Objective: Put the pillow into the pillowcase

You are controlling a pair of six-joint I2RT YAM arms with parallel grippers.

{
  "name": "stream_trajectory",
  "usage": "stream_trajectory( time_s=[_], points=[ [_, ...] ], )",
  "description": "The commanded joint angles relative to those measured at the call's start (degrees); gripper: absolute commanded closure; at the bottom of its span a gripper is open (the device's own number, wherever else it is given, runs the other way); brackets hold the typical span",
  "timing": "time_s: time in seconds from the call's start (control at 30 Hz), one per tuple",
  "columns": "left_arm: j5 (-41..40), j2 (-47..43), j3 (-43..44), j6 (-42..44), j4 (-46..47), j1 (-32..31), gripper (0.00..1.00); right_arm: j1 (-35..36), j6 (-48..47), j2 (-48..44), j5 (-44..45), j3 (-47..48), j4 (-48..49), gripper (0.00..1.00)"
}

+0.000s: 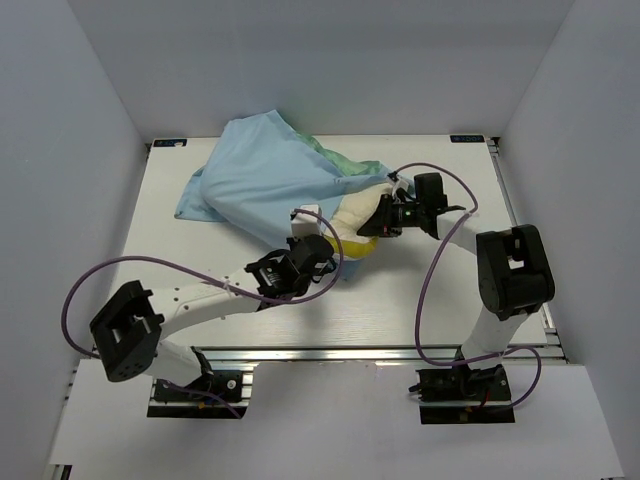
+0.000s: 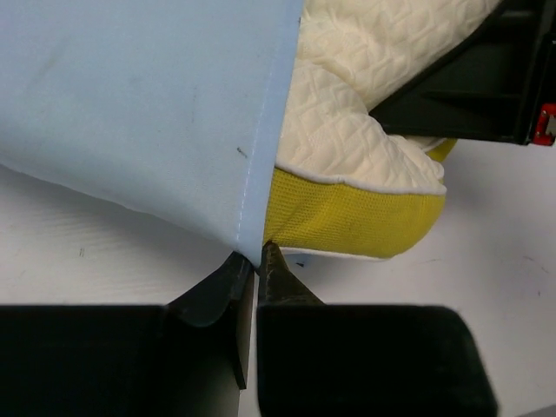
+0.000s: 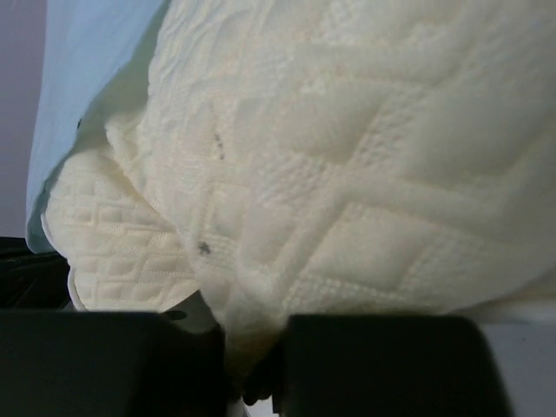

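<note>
The light blue pillowcase (image 1: 262, 180) lies bunched at the back middle, with mint green showing at its right (image 1: 345, 160). The cream dimpled pillow (image 1: 358, 218) sticks partly out of its near right opening, yellow band (image 2: 347, 217) facing the front. My left gripper (image 1: 318, 243) is shut on the pillowcase's blue hem (image 2: 250, 234) at the opening. My right gripper (image 1: 385, 222) is shut on a fold of the pillow (image 3: 347, 156). The rest of the pillow is hidden inside the case.
The white table (image 1: 400, 310) lies between grey walls, with a metal rail (image 1: 330, 355) along the front edge. Purple cables (image 1: 440, 260) loop off both arms.
</note>
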Motion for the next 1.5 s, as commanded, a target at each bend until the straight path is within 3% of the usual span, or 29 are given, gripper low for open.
stream_trajectory(
  time_s=[0.0, 0.3, 0.57, 0.63, 0.67, 0.73, 0.77, 0.93, 1.13, 1.47],
  points=[
    [3.33, -6.86, -1.05, 2.24, -0.84, -0.41, 1.0, -0.72, -2.43, -2.04, 1.63, 2.87, 3.87, 0.97],
    [13.35, -15.04, -1.32, 5.84, -4.0, -0.41, 1.0, -0.9, -2.09, -4.85, 3.04, 7.09, 5.89, 1.0],
    [14.15, -13.82, 3.69, 8.13, -9.54, -0.41, 1.0, 0.33, 1.34, -4.15, 2.87, 9.46, 8.0, 1.0],
    [12.3, -11.01, 2.99, 5.16, -12.52, -0.49, 0.75, 0.24, 1.69, -3.8, 2.08, 9.38, 7.92, 1.0],
    [11.86, -10.13, 2.21, 4.36, -12.79, -0.49, 0.57, 0.33, 1.96, -3.8, 1.99, 9.2, 7.66, 1.0],
    [9.41, -8.11, -0.51, -0.45, -12.53, -0.49, 0.4, 0.33, 2.66, -3.89, 1.21, 8.41, 7.83, 1.0],
    [8.35, -7.49, -1.31, -2.22, -12.1, -0.58, 0.24, 0.33, 3.45, -3.89, 0.85, 8.23, 8.09, 1.0],
    [1.77, 0.31, -0.01, -12.15, -11.92, -0.58, 0.02, 0.24, 6.35, -4.42, -1.61, 8.93, 8.53, 1.0],
    [-6.41, 6.65, 3.43, -14.9, -9.04, -0.58, 0.02, 0.33, 9.52, -5.38, -3.63, 9.9, 9.06, 1.0],
    [-6.42, 9.39, 3.79, -18.84, -3.75, -0.58, 0.02, 0.33, 8.64, -5.74, -4.25, 7.88, 8.44, 1.0]
  ],
)
